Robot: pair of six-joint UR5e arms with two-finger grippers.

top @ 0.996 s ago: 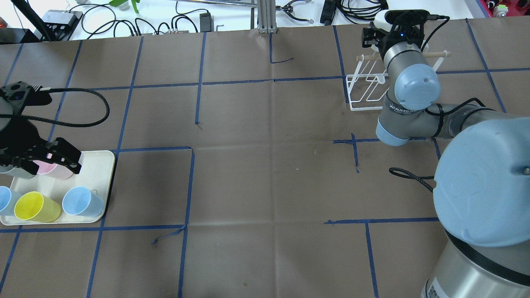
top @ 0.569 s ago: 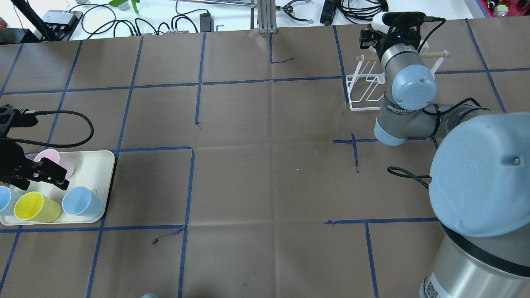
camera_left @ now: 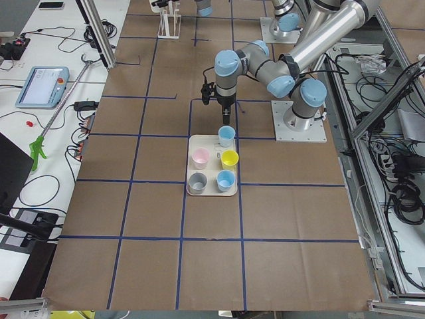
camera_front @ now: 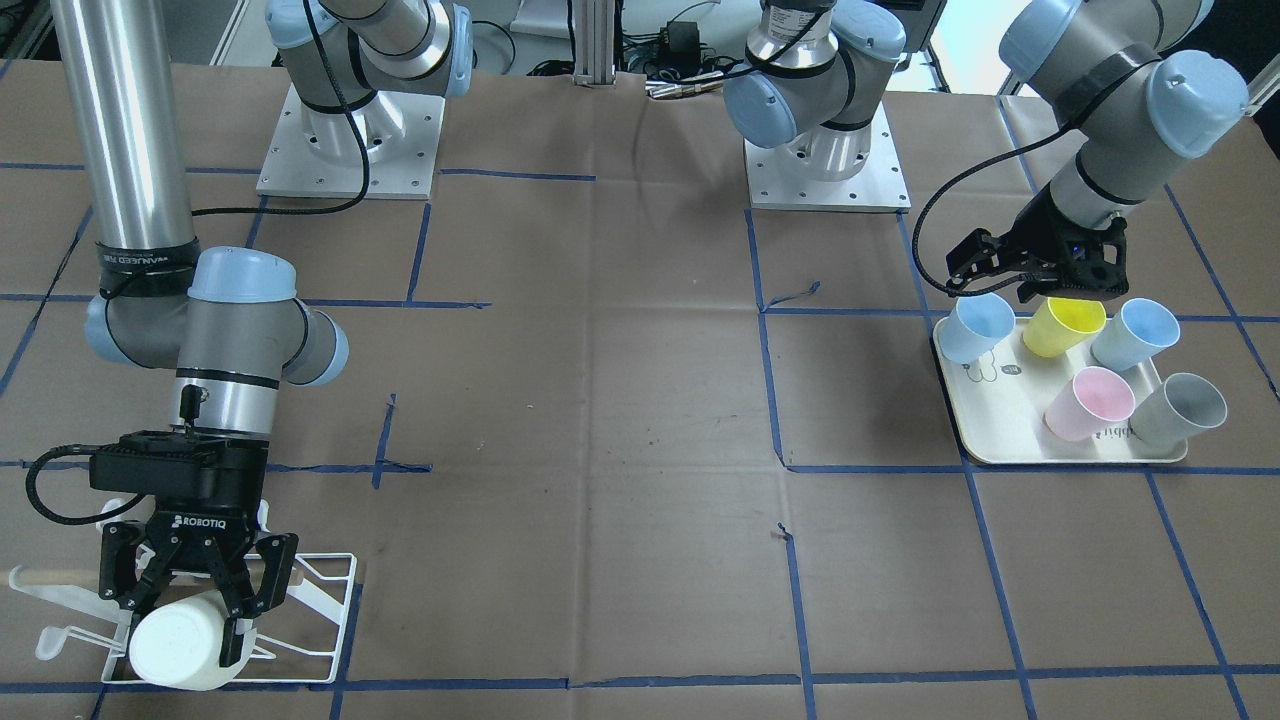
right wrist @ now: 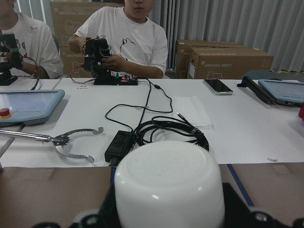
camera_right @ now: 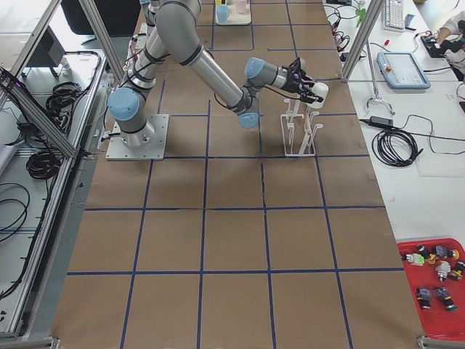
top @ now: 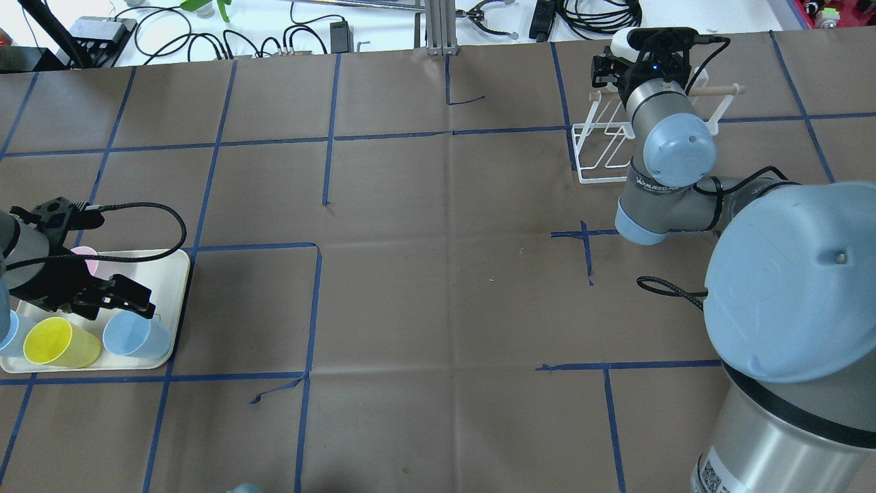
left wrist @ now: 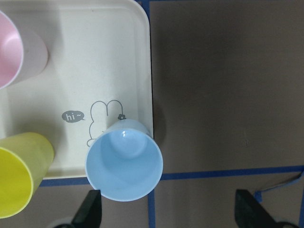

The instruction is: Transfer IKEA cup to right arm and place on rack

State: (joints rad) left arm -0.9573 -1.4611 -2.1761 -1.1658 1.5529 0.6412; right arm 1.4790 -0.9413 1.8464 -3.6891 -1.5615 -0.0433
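Observation:
A white IKEA cup (camera_front: pixel 180 645) lies sideways in my right gripper (camera_front: pixel 190 610), which is shut on it just above the white wire rack (camera_front: pixel 330 600). From overhead, that gripper (top: pixel 616 65) holds the cup (top: pixel 619 40) at the far end of the rack (top: pixel 602 147). The right wrist view shows the cup's base (right wrist: pixel 168 187) between the fingers. My left gripper (top: pixel 113 309) hovers open over the cream tray (top: pixel 161 270), its fingers either side of a light blue cup (left wrist: pixel 124 159) at the tray's corner and apart from it.
The tray (camera_front: pixel 1000 425) also holds a yellow cup (camera_front: pixel 1062 325), a pink cup (camera_front: pixel 1088 402), a grey cup (camera_front: pixel 1180 408) and another blue one (camera_front: pixel 1132 333). Past the table's far edge lie cables and tools (right wrist: pixel 156 130), with two people seated beyond them.
My left gripper has come down toward the tray's front corner, over the light blue cup. The right arm has shifted slightly farther over the rack with the white cup.

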